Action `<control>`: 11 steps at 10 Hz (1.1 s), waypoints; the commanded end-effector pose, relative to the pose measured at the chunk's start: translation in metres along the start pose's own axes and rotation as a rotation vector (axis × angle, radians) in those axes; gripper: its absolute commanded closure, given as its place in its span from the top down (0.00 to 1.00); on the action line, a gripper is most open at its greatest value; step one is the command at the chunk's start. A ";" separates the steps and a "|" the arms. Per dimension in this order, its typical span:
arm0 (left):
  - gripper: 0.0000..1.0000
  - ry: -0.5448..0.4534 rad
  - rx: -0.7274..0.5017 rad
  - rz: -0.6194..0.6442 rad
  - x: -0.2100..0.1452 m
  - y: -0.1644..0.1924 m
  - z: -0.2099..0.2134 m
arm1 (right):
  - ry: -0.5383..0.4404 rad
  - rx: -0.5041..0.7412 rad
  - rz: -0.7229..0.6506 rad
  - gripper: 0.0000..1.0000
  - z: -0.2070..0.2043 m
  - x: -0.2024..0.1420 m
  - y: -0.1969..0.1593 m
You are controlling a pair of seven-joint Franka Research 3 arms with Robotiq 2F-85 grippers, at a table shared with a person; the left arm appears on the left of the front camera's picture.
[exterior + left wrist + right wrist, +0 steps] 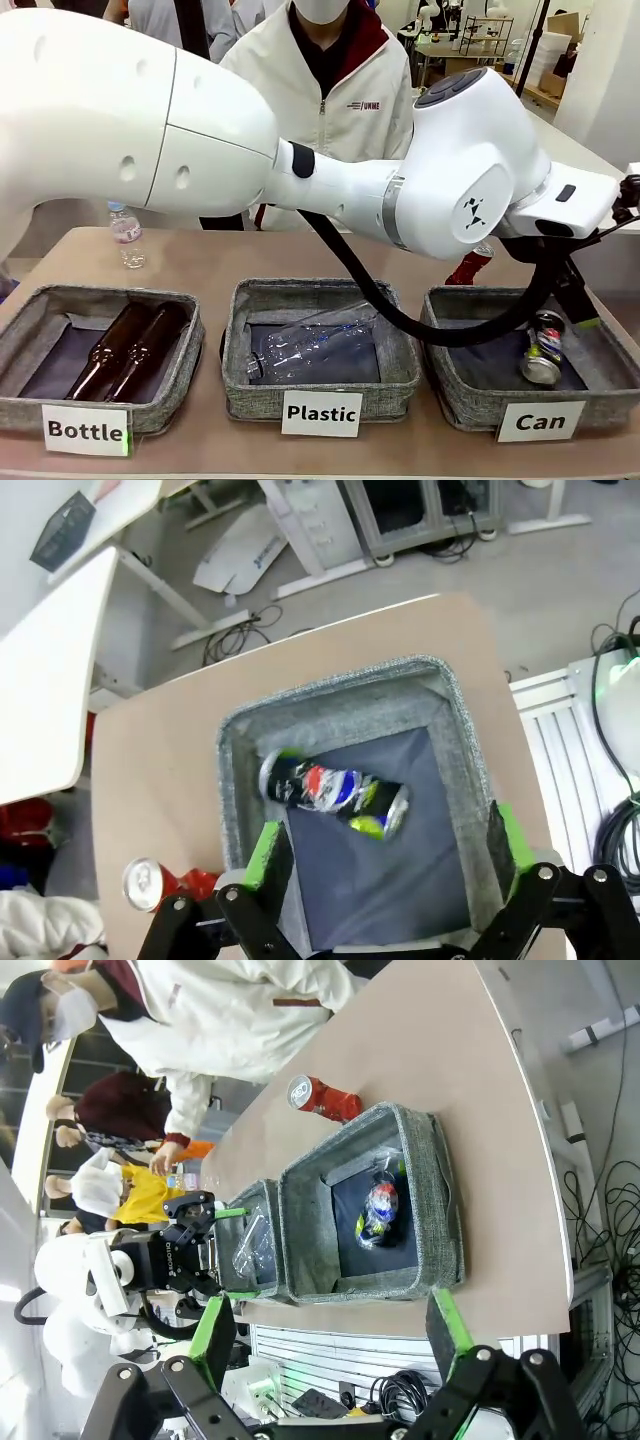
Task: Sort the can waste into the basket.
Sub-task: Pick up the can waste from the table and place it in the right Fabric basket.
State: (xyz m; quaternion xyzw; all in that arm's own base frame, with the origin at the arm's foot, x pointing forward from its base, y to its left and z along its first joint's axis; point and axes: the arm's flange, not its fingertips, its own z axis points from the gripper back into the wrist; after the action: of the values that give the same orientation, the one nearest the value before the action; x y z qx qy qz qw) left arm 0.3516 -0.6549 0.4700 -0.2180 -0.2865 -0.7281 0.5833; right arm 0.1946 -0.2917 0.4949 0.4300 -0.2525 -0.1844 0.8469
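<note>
Tan tabletop [200, 265] bears the grey "Can" basket [455, 395] at the robot's right side. The dark can [543, 352] lies on its side on that basket's dark base. The red can [470, 265] sits on the table just beyond the basket's far wall. The left gripper [385, 842] hangs above the basket, fingers spread wide and empty; the right gripper [330, 1320] is spread too, holding nothing
</note>
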 end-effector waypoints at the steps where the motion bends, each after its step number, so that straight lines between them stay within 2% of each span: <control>1: 1.00 -0.007 0.019 0.030 0.001 -0.001 0.010 | -0.008 -0.012 -0.013 1.00 0.001 0.002 0.002; 3: 1.00 -0.035 0.010 0.106 -0.005 0.000 0.026 | 0.000 0.000 0.000 1.00 0.000 0.000 0.000; 5: 1.00 -0.049 -0.027 0.230 -0.023 0.002 0.067 | -0.004 0.038 -0.042 1.00 -0.017 0.009 0.007; 7: 1.00 -0.052 -0.134 0.405 -0.057 -0.001 0.146 | 0.076 0.093 -0.016 1.00 -0.057 0.017 0.037; 9: 1.00 -0.091 -0.124 0.546 -0.099 -0.020 0.237 | 0.152 0.043 0.058 1.00 -0.109 0.011 0.077; 10: 1.00 -0.146 -0.091 0.559 -0.131 -0.032 0.282 | 0.207 0.039 0.102 1.00 -0.137 0.004 0.097; 11: 1.00 -0.180 -0.099 0.582 -0.159 -0.043 0.306 | 0.221 0.035 0.110 1.00 -0.157 -0.003 0.114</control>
State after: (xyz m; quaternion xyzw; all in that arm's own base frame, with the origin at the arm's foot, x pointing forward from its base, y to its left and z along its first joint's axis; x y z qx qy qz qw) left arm 0.3776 -0.4172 0.6013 -0.3789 -0.2261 -0.5218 0.7301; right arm 0.2918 -0.1457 0.5051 0.4546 -0.1793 -0.0800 0.8688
